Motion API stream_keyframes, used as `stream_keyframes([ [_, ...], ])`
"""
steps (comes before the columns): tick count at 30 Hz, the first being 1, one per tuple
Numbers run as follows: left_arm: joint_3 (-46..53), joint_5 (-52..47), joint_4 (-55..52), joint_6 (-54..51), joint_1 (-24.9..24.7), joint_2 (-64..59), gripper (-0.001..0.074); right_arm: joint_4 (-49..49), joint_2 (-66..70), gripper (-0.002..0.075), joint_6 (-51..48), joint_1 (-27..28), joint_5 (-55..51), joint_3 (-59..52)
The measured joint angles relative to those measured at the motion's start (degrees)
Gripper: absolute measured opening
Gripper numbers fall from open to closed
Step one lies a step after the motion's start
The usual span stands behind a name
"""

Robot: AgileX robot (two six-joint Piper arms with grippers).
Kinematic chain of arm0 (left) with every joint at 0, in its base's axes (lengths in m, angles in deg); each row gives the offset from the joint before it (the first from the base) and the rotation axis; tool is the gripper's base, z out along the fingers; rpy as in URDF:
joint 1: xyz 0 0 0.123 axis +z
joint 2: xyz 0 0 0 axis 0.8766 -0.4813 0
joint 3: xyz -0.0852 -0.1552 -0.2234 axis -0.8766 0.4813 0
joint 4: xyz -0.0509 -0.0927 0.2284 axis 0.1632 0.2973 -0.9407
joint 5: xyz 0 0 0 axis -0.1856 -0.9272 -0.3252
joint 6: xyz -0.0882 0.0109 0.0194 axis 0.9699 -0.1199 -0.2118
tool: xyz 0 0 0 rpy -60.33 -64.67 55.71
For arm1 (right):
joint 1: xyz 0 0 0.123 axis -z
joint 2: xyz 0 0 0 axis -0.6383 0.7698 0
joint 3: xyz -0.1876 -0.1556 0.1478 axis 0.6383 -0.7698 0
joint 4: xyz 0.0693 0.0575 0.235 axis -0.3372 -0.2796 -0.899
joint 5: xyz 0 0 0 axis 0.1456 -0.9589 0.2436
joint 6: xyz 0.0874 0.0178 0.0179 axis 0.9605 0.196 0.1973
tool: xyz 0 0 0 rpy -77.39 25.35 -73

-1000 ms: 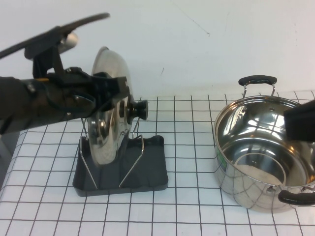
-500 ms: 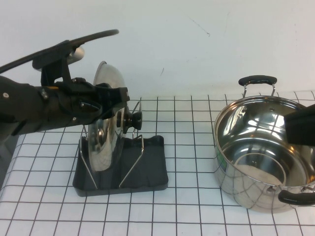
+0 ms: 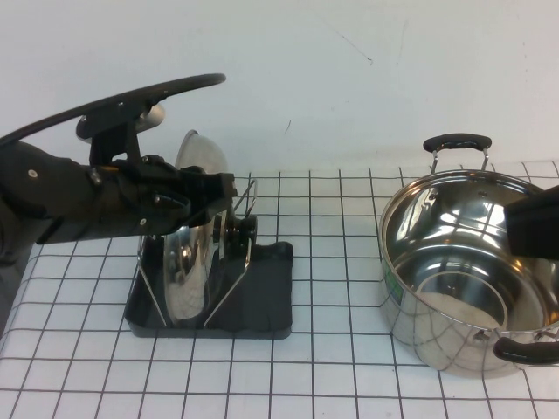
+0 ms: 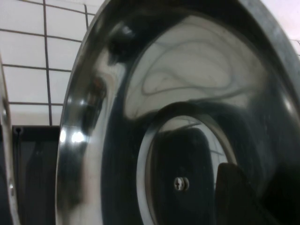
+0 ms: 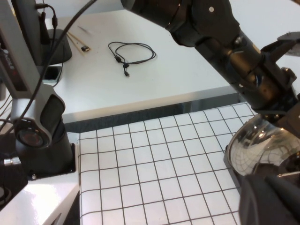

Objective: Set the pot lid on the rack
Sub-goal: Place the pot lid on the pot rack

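White wall, gridded tablecloth (image 3: 349, 367). Pot lid (image 3: 188, 262) stands on edge between the rack (image 3: 253, 305) uprights, apparently seated. Left gripper (image 3: 218, 196) pinches its upper rim; release remains. Open room above and left. Right gripper (image 3: 533, 223) hovers over pot (image 3: 454, 271), far right; fingers unreadable.

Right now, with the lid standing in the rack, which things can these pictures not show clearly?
- Left gripper, at the pot lid above the rack: in the high view its own body covers the fingers; the left wrist view shows only one dark finger against the lid's shiny underside.
- Right gripper, over the pot: the high view's right edge cuts it off.
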Motion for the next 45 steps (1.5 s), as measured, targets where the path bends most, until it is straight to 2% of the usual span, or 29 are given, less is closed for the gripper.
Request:
stream_keyframes([
  [9, -0.4, -0.1, -0.3, -0.6, 0.0, -0.6, 0.0184, 0.0, 0.0, 0.0, 0.0, 0.0, 0.0, 0.0],
  [10, -0.4, -0.1, -0.5, -1.0, 0.0, -0.6, 0.0206, 0.0, 0.0, 0.0, 0.0, 0.0, 0.0, 0.0],
  [15, -0.4, -1.3, -1.0, -2.1, 0.0, -0.9, 0.0433, 0.0, 0.0, 0.0, 0.0, 0.0, 0.0, 0.0],
  [18, -0.4, -3.2, -1.4, -2.1, 0.0, -0.9, 0.0496, 0.0, 0.0, 0.0, 0.0, 0.0, 0.0, 0.0],
  [25, -0.4, -4.7, -3.8, -2.2, 0.0, -0.7, 0.052, 0.1, 0.0, 0.0, 0.0, 0.0, -0.4, 0.0],
  [45, -0.4, -6.2, -17.4, -2.2, 0.0, 7.1, 0.0522, -0.1, 0.0, 0.0, 0.0, 0.0, -1.0, 0.0],
])
